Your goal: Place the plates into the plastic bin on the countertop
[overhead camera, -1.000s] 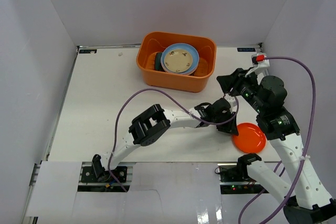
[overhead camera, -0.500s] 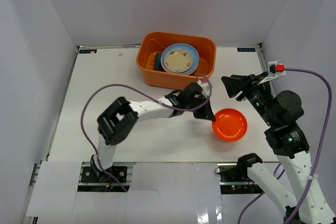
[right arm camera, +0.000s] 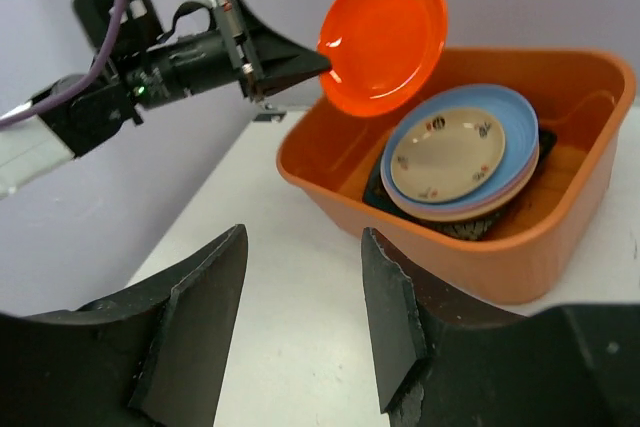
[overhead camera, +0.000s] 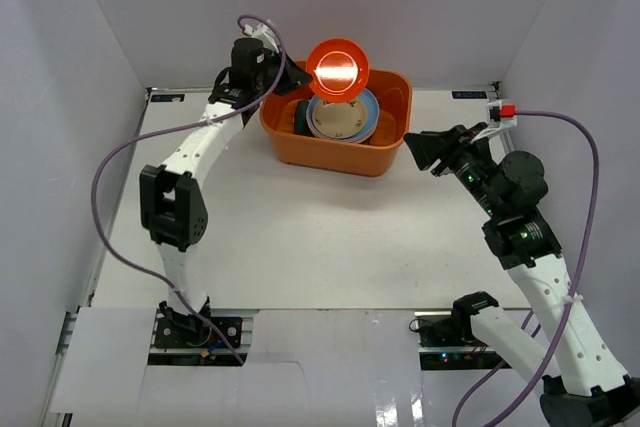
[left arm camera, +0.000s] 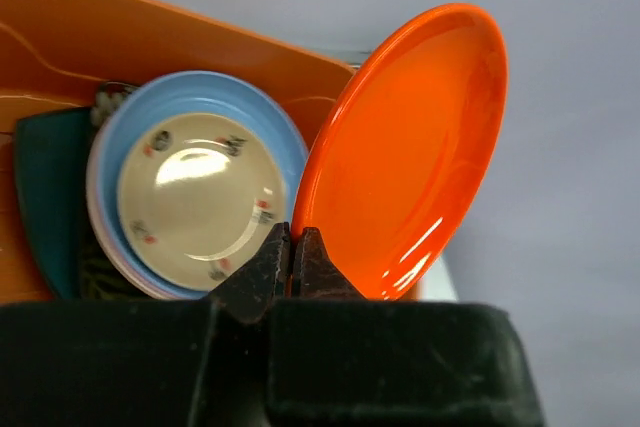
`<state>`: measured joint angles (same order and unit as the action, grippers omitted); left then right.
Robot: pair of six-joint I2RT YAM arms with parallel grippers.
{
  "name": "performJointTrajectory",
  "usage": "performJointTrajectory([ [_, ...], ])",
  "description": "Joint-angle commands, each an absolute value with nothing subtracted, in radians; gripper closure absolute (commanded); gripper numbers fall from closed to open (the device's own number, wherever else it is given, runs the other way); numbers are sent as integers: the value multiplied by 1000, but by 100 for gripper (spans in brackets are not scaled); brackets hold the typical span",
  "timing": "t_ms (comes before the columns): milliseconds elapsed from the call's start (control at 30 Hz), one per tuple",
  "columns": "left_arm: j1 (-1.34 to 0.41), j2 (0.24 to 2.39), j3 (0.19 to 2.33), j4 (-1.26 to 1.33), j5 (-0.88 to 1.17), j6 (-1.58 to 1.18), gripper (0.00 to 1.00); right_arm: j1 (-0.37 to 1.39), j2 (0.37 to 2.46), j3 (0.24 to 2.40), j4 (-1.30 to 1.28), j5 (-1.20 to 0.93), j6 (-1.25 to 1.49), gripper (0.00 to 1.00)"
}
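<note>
Plate: your orange plate [overhead camera: 337, 68] hangs tilted on edge above the far side of the plastic bin [overhead camera: 330, 155], just over the stacked plates [overhead camera: 342, 113].
Left gripper [left arm camera: 292, 255]: clamped on the plate's left rim.
Right gripper [right arm camera: 300, 247]: jaws apart, empty, off to the right of the plastic bin.
Room: you have bare floor right of the stack; mind the far rim.

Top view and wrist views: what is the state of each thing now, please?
orange plate, tilted, in the air above the plastic bin
left gripper, shut on the orange plate's rim
right gripper, open, empty
plastic bin, upright on the countertop, holding stacked plates
cream plate, face up atop the blue plate
</note>
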<state>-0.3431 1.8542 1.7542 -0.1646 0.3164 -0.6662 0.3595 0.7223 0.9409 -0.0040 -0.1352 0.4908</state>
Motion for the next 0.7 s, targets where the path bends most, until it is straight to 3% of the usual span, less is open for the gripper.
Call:
performJointTrajectory([
  [0, -331, 2031, 1897, -360, 311, -575, 100, 357, 739, 925, 18, -164, 496, 45],
  [267, -325, 2215, 2059, -396, 365, -569, 100, 359, 790, 930, 2, -143, 465, 44],
  [367, -325, 2215, 2057, -396, 350, -548, 72, 359, 810, 923, 2, -155, 479, 45],
  [400, -325, 2209, 2056, -397, 348, -542, 49, 362, 814, 920, 8, -159, 483, 44],
  [467, -325, 2195, 2052, -396, 347, -534, 22, 365, 831, 917, 18, -166, 497, 44],
  [500, -325, 2186, 2051, -391, 344, -531, 2, 367, 834, 916, 29, -167, 502, 44],
  [667, -327, 2065, 2022, -339, 328, -517, 2, 383, 870, 923, 40, -161, 505, 39],
])
